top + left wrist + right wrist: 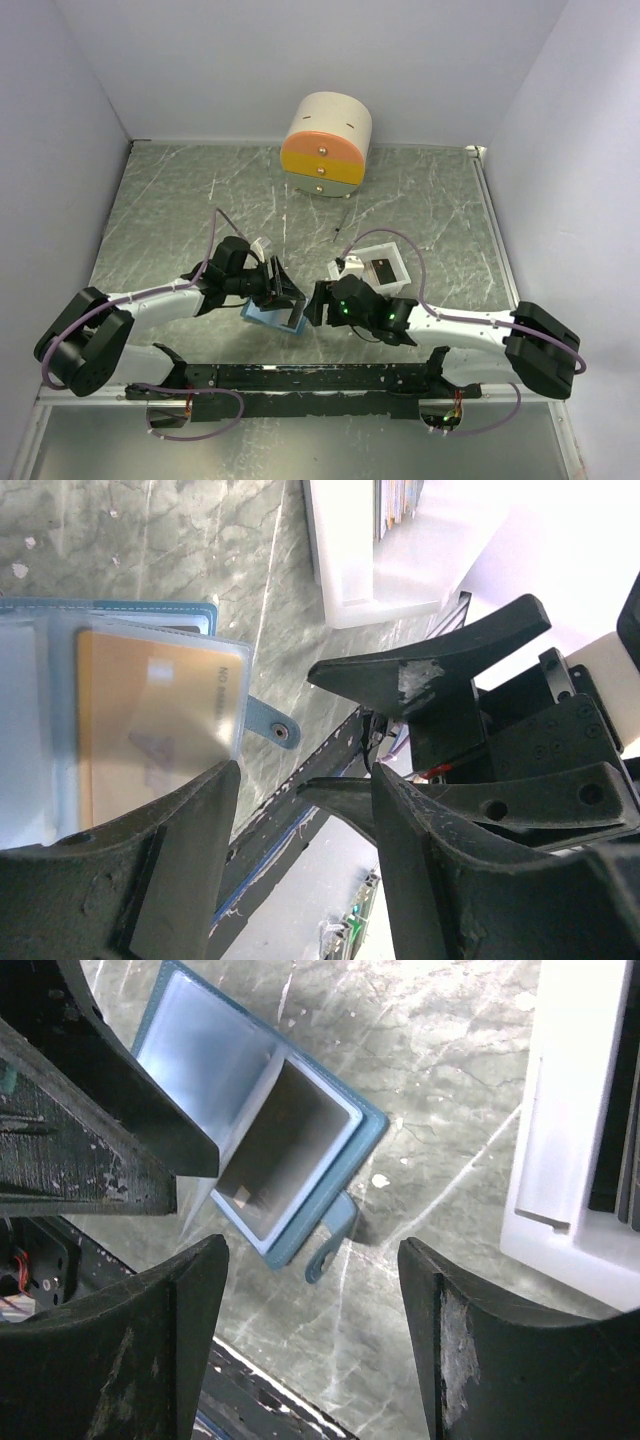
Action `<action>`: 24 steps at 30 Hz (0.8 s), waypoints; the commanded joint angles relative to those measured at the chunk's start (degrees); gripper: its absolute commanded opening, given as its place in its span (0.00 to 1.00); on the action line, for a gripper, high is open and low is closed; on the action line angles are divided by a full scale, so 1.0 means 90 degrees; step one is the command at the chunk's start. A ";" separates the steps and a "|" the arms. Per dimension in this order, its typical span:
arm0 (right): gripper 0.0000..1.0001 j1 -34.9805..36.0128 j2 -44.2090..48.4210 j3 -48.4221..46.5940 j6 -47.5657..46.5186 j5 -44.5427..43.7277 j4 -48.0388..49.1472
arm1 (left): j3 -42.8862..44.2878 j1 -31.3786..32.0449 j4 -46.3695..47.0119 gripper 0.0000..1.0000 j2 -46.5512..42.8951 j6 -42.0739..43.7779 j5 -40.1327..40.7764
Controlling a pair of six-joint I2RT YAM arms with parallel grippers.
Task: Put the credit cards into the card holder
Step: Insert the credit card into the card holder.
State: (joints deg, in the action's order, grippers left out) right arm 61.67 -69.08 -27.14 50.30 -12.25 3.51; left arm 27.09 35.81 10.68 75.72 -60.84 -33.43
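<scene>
Showing light-blue card holder on marbled counter, flat orange-tan credit card under clear plastic; left end effector, right end effector agape

In the top view the light is bright, even and soft, coming from above. The arms and the drawer box put only weak grey shadows on the table, whose surface shows a faint sheen. In the left wrist view the upper right is burnt out to white around the white tray, the orange card is blurred, and the left gripper, near the lens, is soft. In the right wrist view the card holder is rather sharp, with a small shadow beside its tab; the right gripper is out of focus and the tray is overexposed.
</scene>
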 commanded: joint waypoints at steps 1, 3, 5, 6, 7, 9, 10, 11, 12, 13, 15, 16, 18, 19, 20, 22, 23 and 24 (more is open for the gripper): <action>0.70 -0.0008 0.0318 -0.0216 -0.0174 -0.0220 -0.0685 | 0.0228 0.0037 -0.0114 0.67 -0.0038 0.0111 0.0183; 0.71 -0.0006 0.0388 -0.0424 -0.0317 -0.0374 -0.1033 | 0.0361 0.0041 -0.0361 0.67 -0.0107 0.0209 0.0283; 0.71 -0.0006 0.0439 -0.0677 -0.0547 -0.0515 -0.1468 | 0.0530 0.0043 -0.0690 0.67 -0.0202 0.0352 0.0364; 0.72 -0.0006 0.0459 -0.0822 -0.0651 -0.0621 -0.1657 | 0.0617 0.0044 -0.0887 0.68 -0.0262 0.0438 0.0440; 0.72 -0.0006 0.0479 -0.0953 -0.0745 -0.0731 -0.1842 | 0.0681 0.0043 -0.1029 0.68 -0.0327 0.0487 0.0499; 0.72 -0.0011 0.0537 -0.1142 -0.0910 -0.0942 -0.2100 | 0.0723 0.0038 -0.1099 0.68 -0.0458 0.0488 0.0508; 0.73 -0.0016 0.0570 -0.1205 -0.0960 -0.1040 -0.2199 | 0.0713 0.0042 -0.1061 0.69 -0.0510 0.0449 0.0449; 0.73 -0.0011 0.0617 -0.1258 -0.1009 -0.1131 -0.2264 | 0.0695 0.0039 -0.0986 0.69 -0.0534 0.0406 0.0396; 0.73 -0.0016 0.0652 -0.1286 -0.1042 -0.1203 -0.2318 | 0.0678 0.0039 -0.0949 0.69 -0.0549 0.0387 0.0380; 0.73 -0.0016 0.0705 -0.1324 -0.1034 -0.1280 -0.2363 | 0.0660 0.0039 -0.0924 0.69 -0.0547 0.0380 0.0384; 0.73 -0.0016 0.0826 -0.1347 -0.0984 -0.1369 -0.2400 | 0.0605 0.0039 -0.0867 0.69 -0.0503 0.0363 0.0369; 0.73 -0.0016 0.0883 -0.1342 -0.0976 -0.1343 -0.2372 | 0.0577 0.0042 -0.0817 0.69 -0.0446 0.0355 0.0365; 0.73 -0.0013 0.0999 -0.1317 -0.0909 -0.1302 -0.2348 | 0.0511 0.0042 -0.0645 0.68 -0.0309 0.0301 0.0328; 0.72 -0.0016 0.1062 -0.1282 -0.0866 -0.1284 -0.2333 | 0.0493 0.0042 -0.0549 0.68 -0.0249 0.0264 0.0282; 0.72 -0.0017 0.1129 -0.1255 -0.0847 -0.1277 -0.2314 | 0.0492 0.0044 -0.0507 0.68 -0.0217 0.0256 0.0262; 0.72 -0.0016 0.1205 -0.1264 -0.0855 -0.1277 -0.2286 | 0.0547 0.0044 -0.0660 0.67 -0.0272 0.0304 0.0332; 0.72 -0.0011 0.1216 -0.1294 -0.0911 -0.1284 -0.2276 | 0.0613 0.0044 -0.0853 0.67 -0.0349 0.0356 0.0430; 0.72 -0.0016 0.1205 -0.1344 -0.1014 -0.1318 -0.2282 | 0.0685 0.0044 -0.1073 0.67 -0.0445 0.0434 0.0566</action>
State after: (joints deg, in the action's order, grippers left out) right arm 61.67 -59.42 -38.06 42.57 -22.06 -16.53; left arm 31.86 35.83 3.38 73.25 -58.17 -30.20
